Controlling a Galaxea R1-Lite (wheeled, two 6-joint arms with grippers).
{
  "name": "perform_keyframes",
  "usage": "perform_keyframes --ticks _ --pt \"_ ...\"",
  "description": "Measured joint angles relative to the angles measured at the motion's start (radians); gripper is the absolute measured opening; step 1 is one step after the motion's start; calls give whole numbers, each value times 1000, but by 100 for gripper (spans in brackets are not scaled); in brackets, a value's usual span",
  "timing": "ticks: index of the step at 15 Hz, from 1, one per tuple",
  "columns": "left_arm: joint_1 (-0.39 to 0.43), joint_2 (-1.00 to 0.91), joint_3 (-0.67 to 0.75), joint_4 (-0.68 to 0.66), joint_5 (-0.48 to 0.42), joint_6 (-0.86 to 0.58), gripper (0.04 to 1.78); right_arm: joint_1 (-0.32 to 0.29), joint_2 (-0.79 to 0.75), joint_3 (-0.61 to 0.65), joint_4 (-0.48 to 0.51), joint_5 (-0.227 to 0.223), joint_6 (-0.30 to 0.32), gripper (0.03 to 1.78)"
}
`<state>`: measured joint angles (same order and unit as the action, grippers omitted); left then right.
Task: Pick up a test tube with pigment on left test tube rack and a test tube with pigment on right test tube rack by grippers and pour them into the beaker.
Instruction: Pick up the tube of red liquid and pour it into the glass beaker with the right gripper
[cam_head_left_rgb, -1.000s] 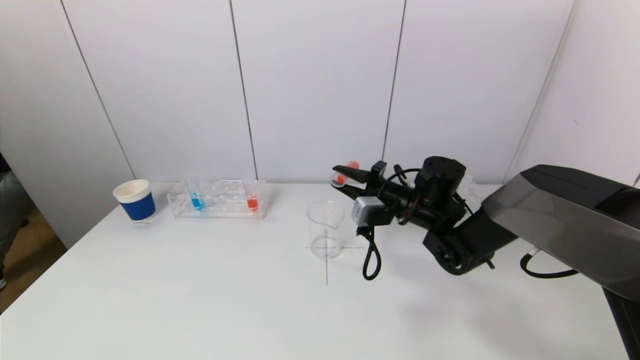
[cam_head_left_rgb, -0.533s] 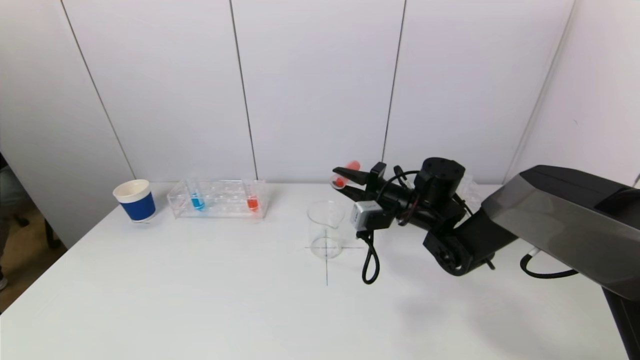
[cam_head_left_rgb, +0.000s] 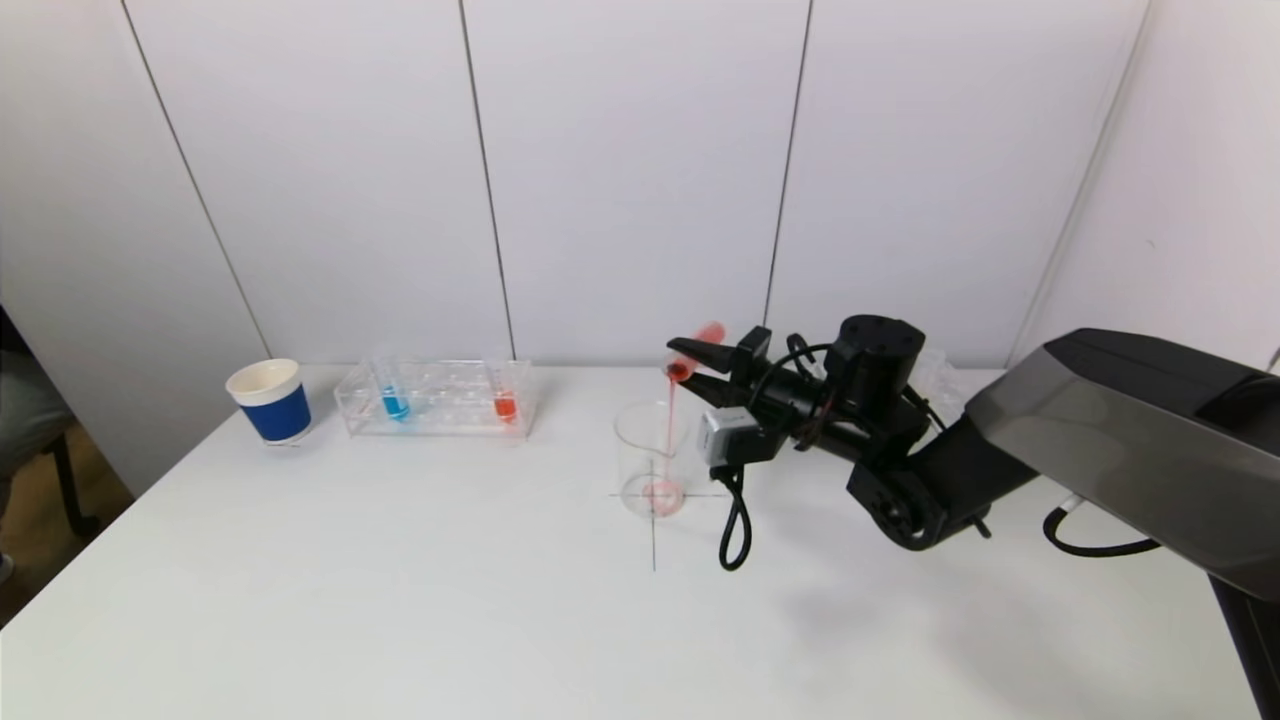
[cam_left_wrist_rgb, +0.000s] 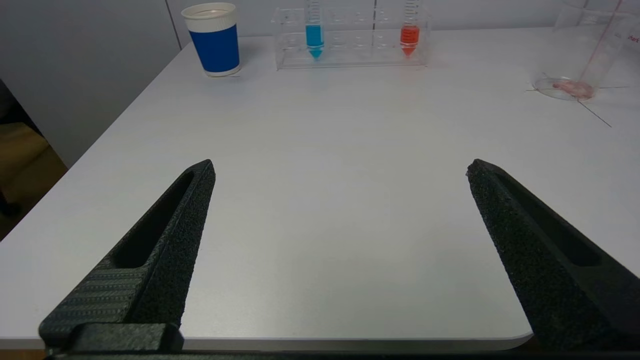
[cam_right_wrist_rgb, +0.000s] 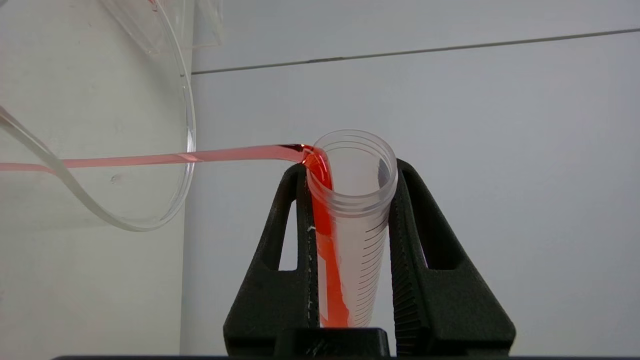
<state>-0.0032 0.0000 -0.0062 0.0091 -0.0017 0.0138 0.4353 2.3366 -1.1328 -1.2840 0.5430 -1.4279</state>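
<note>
Jaws around tilted test tube (cam_head_left_rgb: 692, 352), mouth beaker-ward (cam_head_left_rgb: 652, 458).

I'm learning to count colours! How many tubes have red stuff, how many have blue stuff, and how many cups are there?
Red tubes: 2, one in the rack, one tipped over the beaker in the right gripper
Blue tubes: 1
Cups: 1
Total: 4
</note>
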Motion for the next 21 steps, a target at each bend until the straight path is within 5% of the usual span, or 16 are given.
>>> perform_keyframes --ticks 21 --pt "0 0 0 0 0 0 176 15 -67 1 173 -57 -160 47"
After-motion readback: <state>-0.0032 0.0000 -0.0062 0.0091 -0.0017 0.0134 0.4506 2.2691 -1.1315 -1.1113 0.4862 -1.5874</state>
